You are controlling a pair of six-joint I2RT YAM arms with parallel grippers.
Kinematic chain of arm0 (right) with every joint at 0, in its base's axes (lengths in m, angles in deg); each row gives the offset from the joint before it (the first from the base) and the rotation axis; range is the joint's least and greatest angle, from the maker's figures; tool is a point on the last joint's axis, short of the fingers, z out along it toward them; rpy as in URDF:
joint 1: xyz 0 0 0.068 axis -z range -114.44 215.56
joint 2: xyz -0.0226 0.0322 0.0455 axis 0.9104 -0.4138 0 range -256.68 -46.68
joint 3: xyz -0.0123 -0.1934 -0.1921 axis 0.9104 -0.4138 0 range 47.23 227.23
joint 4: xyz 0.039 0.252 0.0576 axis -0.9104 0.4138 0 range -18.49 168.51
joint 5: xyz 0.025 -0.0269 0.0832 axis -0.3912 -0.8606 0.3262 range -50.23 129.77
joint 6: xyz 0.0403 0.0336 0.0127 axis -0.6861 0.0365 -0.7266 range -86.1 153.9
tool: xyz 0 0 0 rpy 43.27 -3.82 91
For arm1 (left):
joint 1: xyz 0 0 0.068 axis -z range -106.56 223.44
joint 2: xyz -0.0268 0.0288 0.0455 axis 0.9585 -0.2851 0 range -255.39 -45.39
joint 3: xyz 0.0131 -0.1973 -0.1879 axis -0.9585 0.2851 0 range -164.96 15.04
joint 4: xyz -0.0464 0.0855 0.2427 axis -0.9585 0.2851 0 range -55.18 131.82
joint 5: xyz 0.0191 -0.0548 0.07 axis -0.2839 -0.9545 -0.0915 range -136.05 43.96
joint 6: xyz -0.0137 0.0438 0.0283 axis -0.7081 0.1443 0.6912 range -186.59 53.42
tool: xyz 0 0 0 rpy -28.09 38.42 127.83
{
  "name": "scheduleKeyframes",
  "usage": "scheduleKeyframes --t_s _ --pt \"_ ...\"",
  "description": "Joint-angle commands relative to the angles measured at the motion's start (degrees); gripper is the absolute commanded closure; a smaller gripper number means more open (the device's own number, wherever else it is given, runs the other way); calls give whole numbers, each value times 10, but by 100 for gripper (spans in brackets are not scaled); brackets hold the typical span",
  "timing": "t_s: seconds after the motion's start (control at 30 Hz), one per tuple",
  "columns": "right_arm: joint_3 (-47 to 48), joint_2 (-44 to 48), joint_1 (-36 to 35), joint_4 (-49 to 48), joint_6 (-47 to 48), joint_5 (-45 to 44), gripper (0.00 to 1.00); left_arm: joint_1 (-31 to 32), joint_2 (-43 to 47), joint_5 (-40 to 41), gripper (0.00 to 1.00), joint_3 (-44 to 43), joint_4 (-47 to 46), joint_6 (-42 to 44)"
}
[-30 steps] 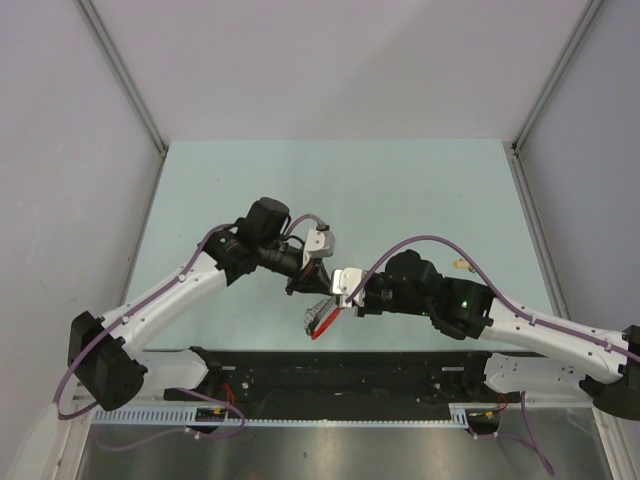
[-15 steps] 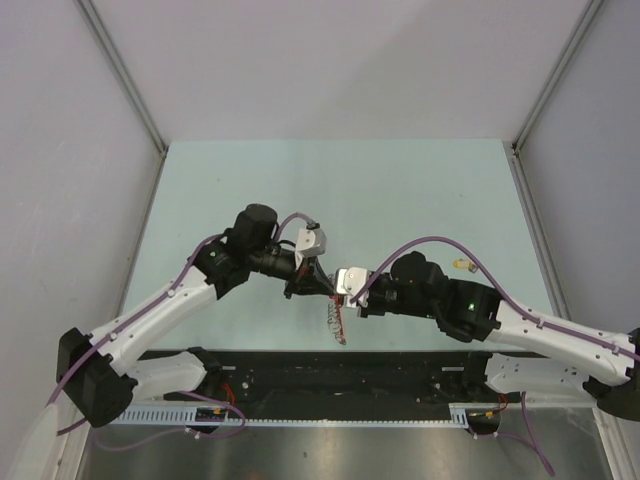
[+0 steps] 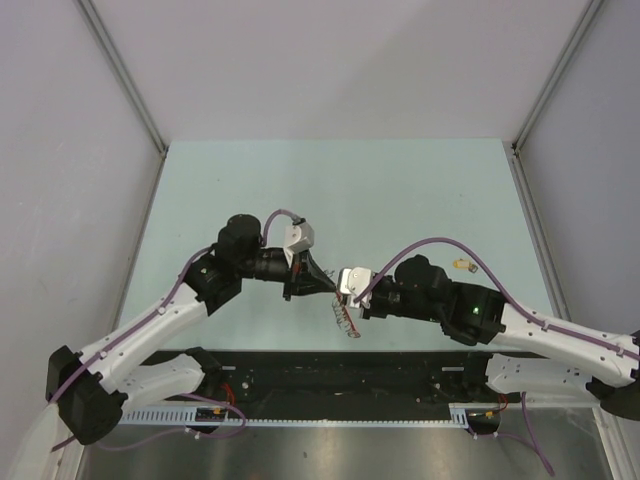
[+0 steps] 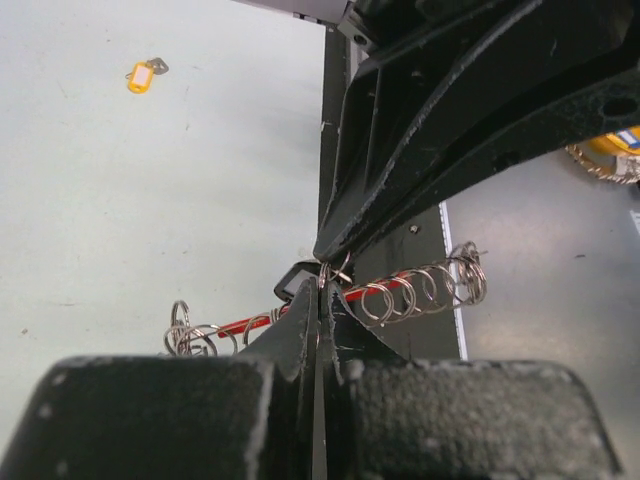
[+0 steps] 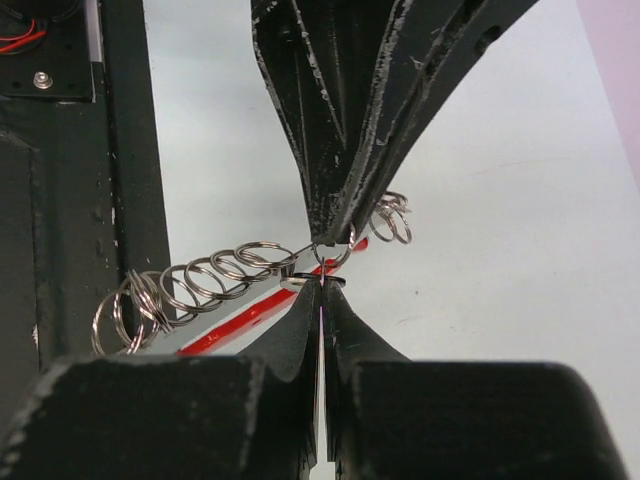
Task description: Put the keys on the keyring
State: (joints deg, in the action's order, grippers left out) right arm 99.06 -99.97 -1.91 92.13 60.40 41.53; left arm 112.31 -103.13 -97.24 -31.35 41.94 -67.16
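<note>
- Since a second ago your left arm has drawn its elbow nearer and leftward. The left gripper (image 4: 319, 296) now meets the right one slightly further right, with its fingers pressed together on one small loop of the keyring (image 5: 240, 268).
- Between the two tips, the keyring has swung from a slant down to the left to a slant down to the right, near the table's near edge. To my eye you now have it steadied from both sides, but no key is anywhere close, so threading has not begun.
- It reads as a string of thin, shiny wire loops, overlapping like a stretched spring, running alongside a flat, glossy red strip (image 5: 243, 319).
- Your right gripper (image 5: 320, 292) is likewise closed, its scuffed black wedge fingers nipping a loop, tip to tip with the left.
- Far to the right, well apart from both grippers, a yellow-headed key (image 3: 461, 265) lies flat on the matte, pale-green table (image 3: 400, 190), untouched.
</note>
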Motion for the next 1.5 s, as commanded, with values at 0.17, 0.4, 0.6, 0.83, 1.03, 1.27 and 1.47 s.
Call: scheduleKeyframes --t_s 0.17,0.4,0.6,0.83,1.03,1.27,1.47 --pt "-23 -1 -18 -50 -25 -7 100 -6 25 13 100 23 -124 -68" --pt "-24 -2 -2 -74 -23 -52 100 -13 58 118 64 46 -109 -61" --pt "-23 -15 40 -86 -32 -60 100 -54 111 212 35 60 -86 -73" --pt "-23 -30 101 -92 -44 -42 100 -108 195 337 7 93 -56 -106" --pt "-23 -58 145 -98 -47 -24 100 -114 254 392 0 111 -35 -69" --pt "-24 -92 186 -137 -42 49 100 -115 276 395 0 134 -10 -43" --pt "-23 -136 200 -166 -25 81 100 -121 286 406 0 135 -6 -46"
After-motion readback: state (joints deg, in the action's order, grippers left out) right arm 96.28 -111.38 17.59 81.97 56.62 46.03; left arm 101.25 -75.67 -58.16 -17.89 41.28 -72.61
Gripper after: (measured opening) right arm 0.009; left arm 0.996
